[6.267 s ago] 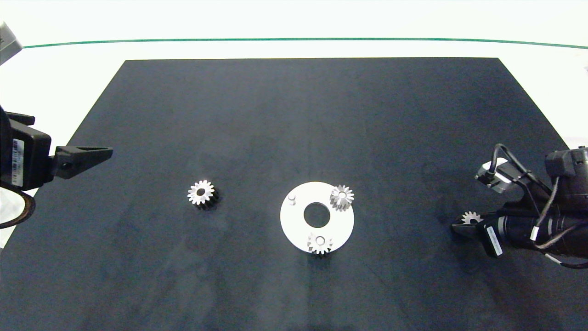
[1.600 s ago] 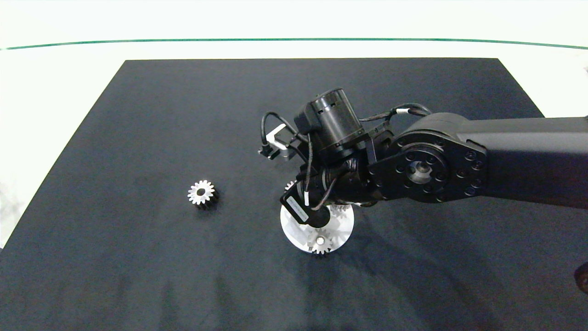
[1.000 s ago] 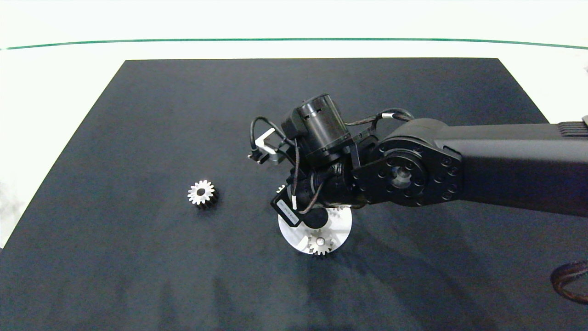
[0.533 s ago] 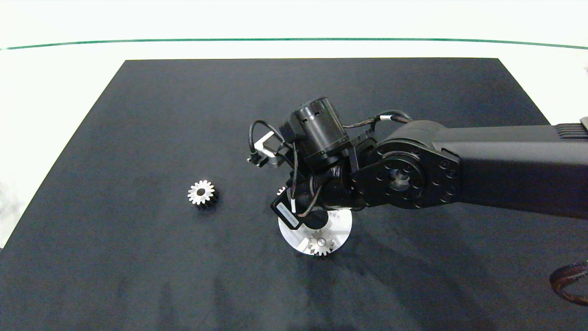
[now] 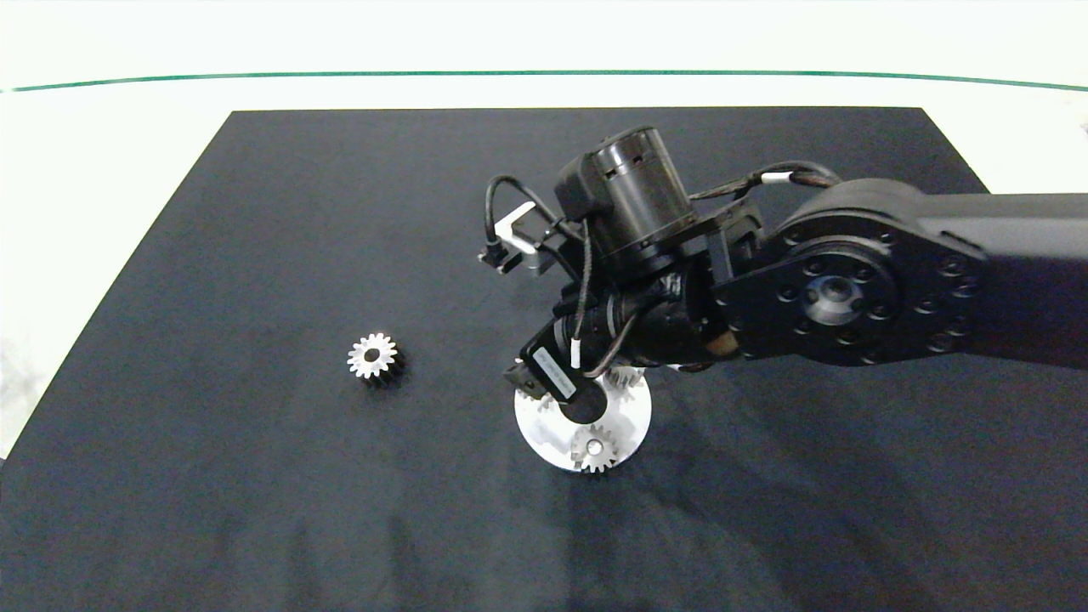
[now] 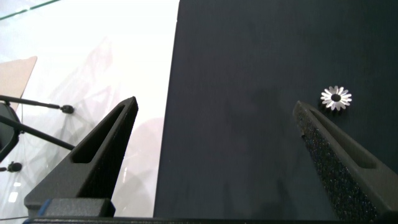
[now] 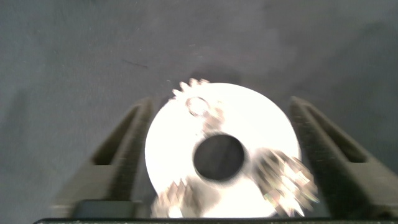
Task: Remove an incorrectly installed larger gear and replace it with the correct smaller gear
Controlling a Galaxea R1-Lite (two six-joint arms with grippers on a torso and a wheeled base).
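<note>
Right claw (image 7: 217, 155) hangs open above the white disc (image 5: 544, 433), its two grey fingers (image 7: 121, 155) spread wide to either side of the disc. On the disc, three gears sit around a dark centre hole; one gear (image 5: 592, 448) sits clear at the near rim, another (image 7: 191, 96) is blurred, so I can't say which is the larger gear, one of these or the one on the mat. Over on the dark mat (image 5: 255, 212), well apart from the disc, a gear (image 5: 372, 356) stands alone. Left claw (image 6: 217, 162) is open too, near the mat's edge.
</note>
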